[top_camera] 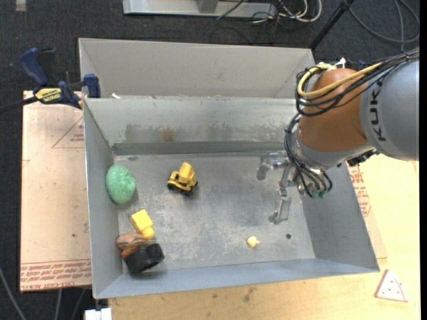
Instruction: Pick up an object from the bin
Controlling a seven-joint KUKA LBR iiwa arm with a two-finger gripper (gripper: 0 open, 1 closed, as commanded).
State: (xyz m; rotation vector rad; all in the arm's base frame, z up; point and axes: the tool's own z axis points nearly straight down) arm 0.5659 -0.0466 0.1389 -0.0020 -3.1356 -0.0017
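Gripper (270,193) low over the bin's (200,129) right side, fingers spread apart, nothing between them. Nearest: one small cream bit (252,242) on the floor, not touching. Left side: one yellow toy digger (182,179), one green egg-shaped lump (121,183), one yellow block (142,223), one brown piece (128,241), one black wheel-like thing (145,259).

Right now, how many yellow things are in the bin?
3: a toy digger left of centre, a block at lower left, a tiny pale bit near the front. The arm could hide more.
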